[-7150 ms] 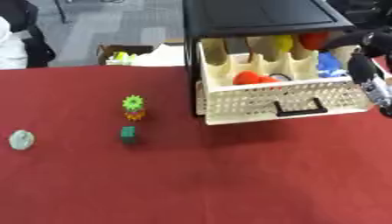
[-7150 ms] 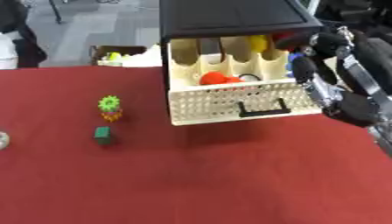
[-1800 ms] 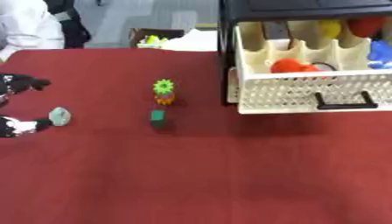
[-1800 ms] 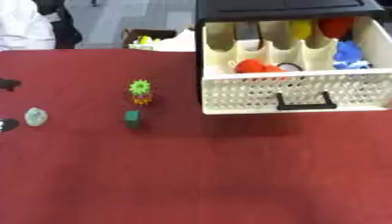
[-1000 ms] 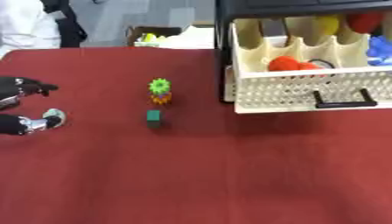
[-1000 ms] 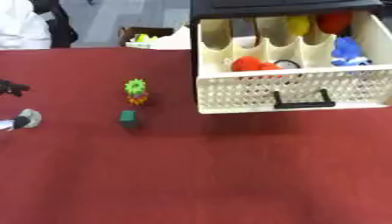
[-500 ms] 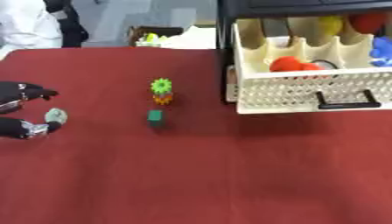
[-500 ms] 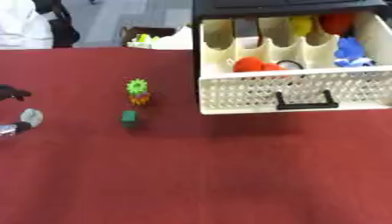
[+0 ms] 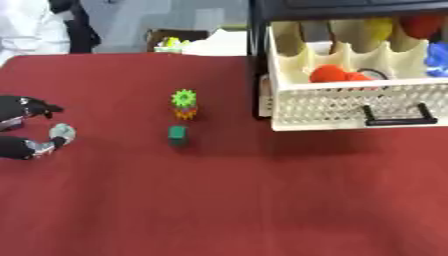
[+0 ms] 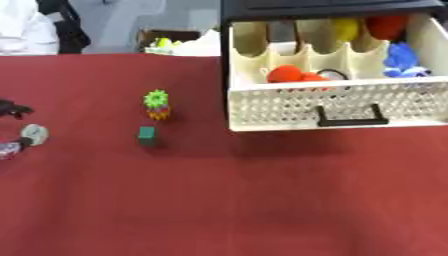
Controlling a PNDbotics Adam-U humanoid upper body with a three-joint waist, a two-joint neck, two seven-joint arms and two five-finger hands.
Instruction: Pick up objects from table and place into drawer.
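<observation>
The left hand (image 9: 24, 130) sits at the table's (image 9: 227, 200) left edge, well to the left of the green block (image 9: 178, 134), its thumb and fingers curled around a small pale grey object (image 9: 62, 132) without clearly pinching it. Just behind the green block stands a green and orange gear toy (image 9: 184, 102). Right of the block, the cream drawer (image 10: 341, 107) hangs open, holding orange, yellow, red and blue things

The left hand (image 9: 21, 127) shows at the left edge, low over the table, thumb and fingers (image 9: 39, 106) spread apart in an open curve. One black fingertip with a silver joint points inward. The right hand is out of sight.
</observation>
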